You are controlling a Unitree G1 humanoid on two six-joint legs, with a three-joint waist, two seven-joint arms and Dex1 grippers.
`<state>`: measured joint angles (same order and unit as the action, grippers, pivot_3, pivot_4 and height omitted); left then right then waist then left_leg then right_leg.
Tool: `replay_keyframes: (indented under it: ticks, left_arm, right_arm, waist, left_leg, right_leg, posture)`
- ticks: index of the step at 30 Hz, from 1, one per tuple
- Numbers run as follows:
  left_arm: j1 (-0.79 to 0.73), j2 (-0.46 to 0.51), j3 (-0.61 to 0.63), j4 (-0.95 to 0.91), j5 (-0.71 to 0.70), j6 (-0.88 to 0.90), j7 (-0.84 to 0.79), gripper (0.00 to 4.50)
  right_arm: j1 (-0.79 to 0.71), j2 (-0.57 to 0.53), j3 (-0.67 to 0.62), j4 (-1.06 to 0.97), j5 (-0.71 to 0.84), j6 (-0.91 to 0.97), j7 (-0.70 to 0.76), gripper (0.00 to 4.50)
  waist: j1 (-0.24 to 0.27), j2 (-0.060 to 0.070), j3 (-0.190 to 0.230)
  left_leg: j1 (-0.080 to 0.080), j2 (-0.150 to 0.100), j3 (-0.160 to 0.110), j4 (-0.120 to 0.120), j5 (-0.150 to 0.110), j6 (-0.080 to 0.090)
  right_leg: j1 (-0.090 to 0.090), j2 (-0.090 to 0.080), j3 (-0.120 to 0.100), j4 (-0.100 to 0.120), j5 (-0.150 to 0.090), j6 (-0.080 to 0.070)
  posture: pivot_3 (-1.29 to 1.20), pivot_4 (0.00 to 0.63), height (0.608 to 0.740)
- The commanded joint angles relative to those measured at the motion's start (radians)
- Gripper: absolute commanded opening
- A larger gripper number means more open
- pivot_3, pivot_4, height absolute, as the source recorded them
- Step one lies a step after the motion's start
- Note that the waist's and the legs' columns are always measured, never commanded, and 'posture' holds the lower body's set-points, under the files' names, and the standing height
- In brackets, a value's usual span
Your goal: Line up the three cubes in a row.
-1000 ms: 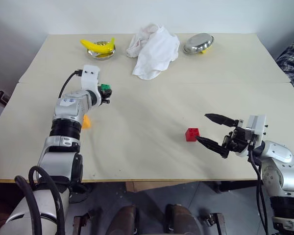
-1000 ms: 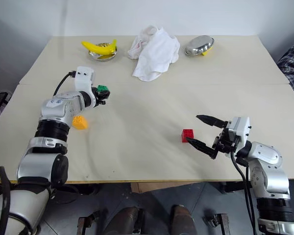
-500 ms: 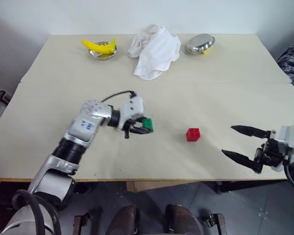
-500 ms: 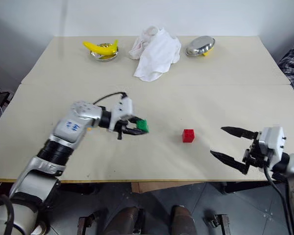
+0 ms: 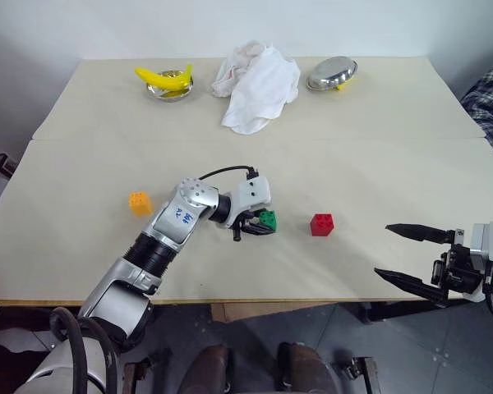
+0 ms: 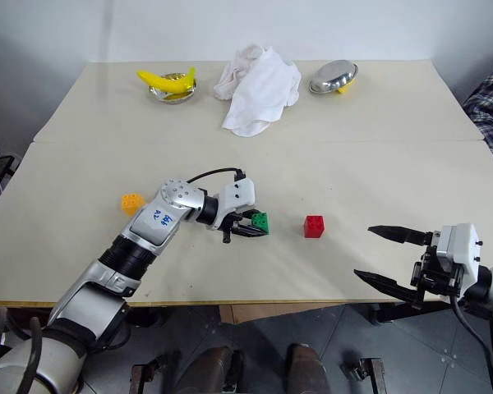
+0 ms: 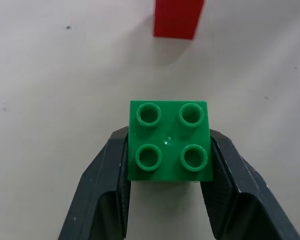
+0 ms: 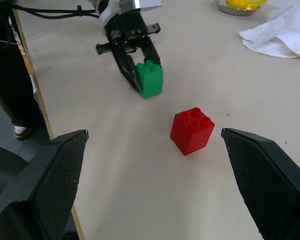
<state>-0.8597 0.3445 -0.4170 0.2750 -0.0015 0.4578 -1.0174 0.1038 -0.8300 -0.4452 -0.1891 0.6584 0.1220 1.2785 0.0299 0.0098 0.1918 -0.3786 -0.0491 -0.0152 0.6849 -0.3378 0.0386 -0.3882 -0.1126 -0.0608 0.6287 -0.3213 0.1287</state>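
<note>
Your bench (image 5: 378,156) carries the clutter along its far edge: a white cloth (image 5: 259,82), a banana (image 5: 163,77) in a small bowl and a steel bowl (image 5: 332,72), all well apart from the work, so the near half is free for the row. Your right end effector (image 5: 417,260) hangs spread wide off the near right edge, holding nothing, apparently parked to leave room. Your left end effector (image 5: 259,223) pinches the green cube (image 5: 267,218) by its two side faces, studs up, low over the bench near the red cube (image 5: 322,224), so it can land square beside it. The orange cube (image 5: 140,203) sits alone well to the left, not yet in line.
</note>
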Motion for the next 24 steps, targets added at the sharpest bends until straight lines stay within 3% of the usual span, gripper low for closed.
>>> replay_keyframes:
  ticks: [1,18,24]
  left_arm:
    - [-0.004,-0.024,-0.030,-0.040,0.025,0.002,0.010,1.51]
    - [-0.093,-0.014,-0.050,0.167,0.087,-0.129,-0.050,1.51]
    - [-0.099,-0.020,-0.027,0.195,0.072,-0.154,-0.077,3.40]
  right_arm:
    - [-0.013,0.002,-0.006,-0.017,0.013,0.005,-0.006,4.50]
    - [0.010,-0.002,0.013,0.009,0.008,0.029,0.067,4.50]
    - [0.015,0.008,0.022,0.019,0.004,0.021,0.073,4.50]
  waist:
    - [0.005,0.000,0.000]
    - [0.018,0.000,0.000]
    - [0.015,0.000,0.000]
  left_leg:
    - [0.000,0.000,-0.001,0.000,0.000,0.000]
    - [0.004,-0.001,-0.001,0.003,0.000,0.000]
    - [0.007,0.000,-0.002,0.003,0.000,0.000]
  right_leg:
    - [0.001,0.000,0.000,0.000,0.000,0.000]
    - [0.006,0.000,0.002,0.000,0.000,0.000]
    - [0.009,0.000,0.003,-0.001,0.000,0.000]
  posture:
    - [0.00,0.150,0.740]
    - [0.00,0.150,0.740]
    - [0.00,0.150,0.740]
